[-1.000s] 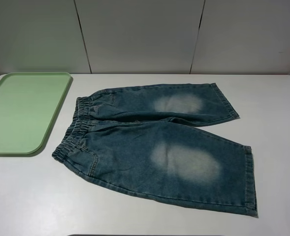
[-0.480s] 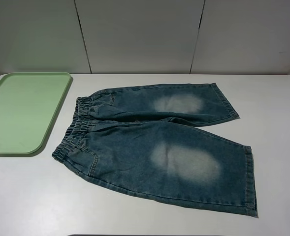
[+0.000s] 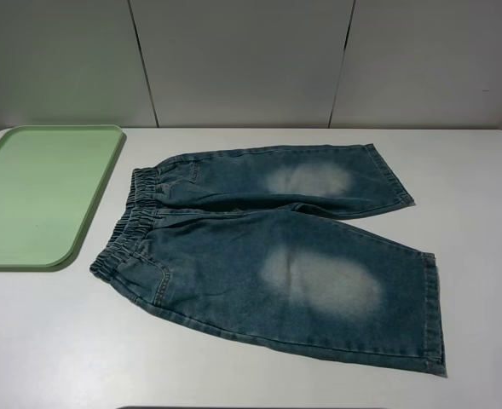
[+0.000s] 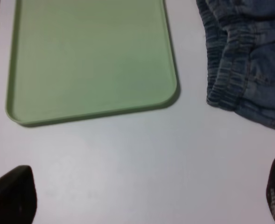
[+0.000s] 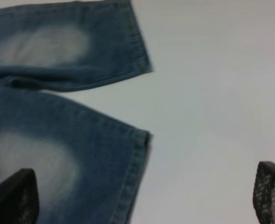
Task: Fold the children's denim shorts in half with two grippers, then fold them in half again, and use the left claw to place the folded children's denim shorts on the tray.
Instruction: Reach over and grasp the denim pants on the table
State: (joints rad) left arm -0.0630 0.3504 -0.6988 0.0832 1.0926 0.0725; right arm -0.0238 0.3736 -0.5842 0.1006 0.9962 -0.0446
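The children's denim shorts (image 3: pixel 259 247) lie flat and unfolded on the white table, waistband toward the tray, legs pointing right, a pale faded patch on each leg. The pale green tray (image 3: pixel 42 192) sits at the left, empty. No arm shows in the exterior high view. In the left wrist view the left gripper (image 4: pixel 146 196) is open and empty above bare table, with the tray (image 4: pixel 88 60) and the waistband (image 4: pixel 230 65) beyond it. In the right wrist view the right gripper (image 5: pixel 142 196) is open and empty above the leg hems (image 5: pixel 137 154).
The white table (image 3: pixel 472 213) has bare surface right of the shorts and along the front. A grey panelled wall (image 3: pixel 251 60) stands behind the table. The tray's rim lies close to the waistband.
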